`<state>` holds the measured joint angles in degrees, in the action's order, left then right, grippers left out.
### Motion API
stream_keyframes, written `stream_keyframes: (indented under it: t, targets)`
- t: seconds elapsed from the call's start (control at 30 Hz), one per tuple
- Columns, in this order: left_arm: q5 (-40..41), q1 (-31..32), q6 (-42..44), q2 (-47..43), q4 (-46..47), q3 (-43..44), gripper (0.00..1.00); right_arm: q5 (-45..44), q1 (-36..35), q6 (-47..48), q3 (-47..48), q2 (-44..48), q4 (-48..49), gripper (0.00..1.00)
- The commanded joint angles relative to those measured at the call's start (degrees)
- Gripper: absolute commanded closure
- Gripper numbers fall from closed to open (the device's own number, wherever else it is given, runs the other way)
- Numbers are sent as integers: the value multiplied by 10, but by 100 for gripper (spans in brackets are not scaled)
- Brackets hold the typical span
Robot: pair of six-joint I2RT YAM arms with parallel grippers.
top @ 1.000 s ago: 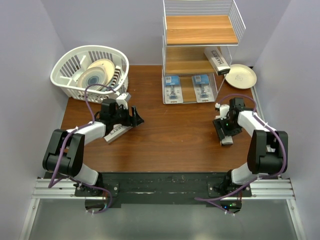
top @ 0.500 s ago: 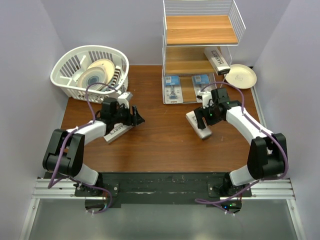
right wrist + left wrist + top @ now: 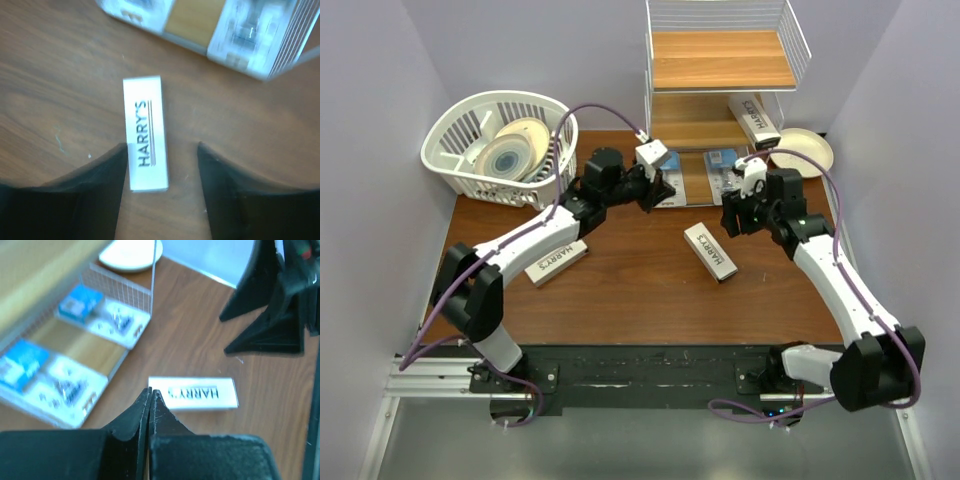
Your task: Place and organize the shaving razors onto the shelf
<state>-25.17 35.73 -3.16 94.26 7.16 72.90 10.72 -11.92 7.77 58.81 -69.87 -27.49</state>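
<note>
Harry's box [image 3: 710, 251] flat on table [image 3: 620, 300], frame centre. Blister packs [image 3: 663, 178] on shelf [image 3: 720, 60] bottom tier.

Only the right wrist view shows the right gripper [image 3: 162, 150] spread, over the box.

Left wrist view: left gripper [image 3: 150, 396] pressed together, gripping nothing.

Both stretched toward shelf foot.

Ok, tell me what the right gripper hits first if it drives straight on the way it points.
Probably the long white "HARRY'S" box on the brown wooden table; it lies just ahead between the right gripper's open fingers. How far is unclear.
</note>
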Motion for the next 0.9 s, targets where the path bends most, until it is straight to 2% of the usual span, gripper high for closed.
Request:
stream_keyframes:
  t: [0.0, 0.07, 0.17, 0.23, 0.33, 0.57, 0.87]
  targets:
    - [54, 30, 47, 31, 43, 73, 100, 63, 1, -4, 10, 31, 83, 100]
    - [53, 31, 36, 45, 28, 90, 100, 66, 0, -3, 1, 39, 150, 100]
    - [48, 32, 20, 31, 22, 71, 100, -38, -17, -5, -8, 35, 252, 100]
    - [43, 33, 28, 10, 12, 44, 100, -71, -17, -5, -9, 15, 325, 100]
    - [42, 33, 45, -14, -16, 17, 100, -95, -20, -7, 13, -26, 379, 100]
    - [57, 33, 56, -56, -43, -36, 100, -140, -28, -22, 76, -122, 442, 100]
    - [64, 34, 73, -51, -64, -36, 100, -219, -39, -24, 100, -188, 473, 100]
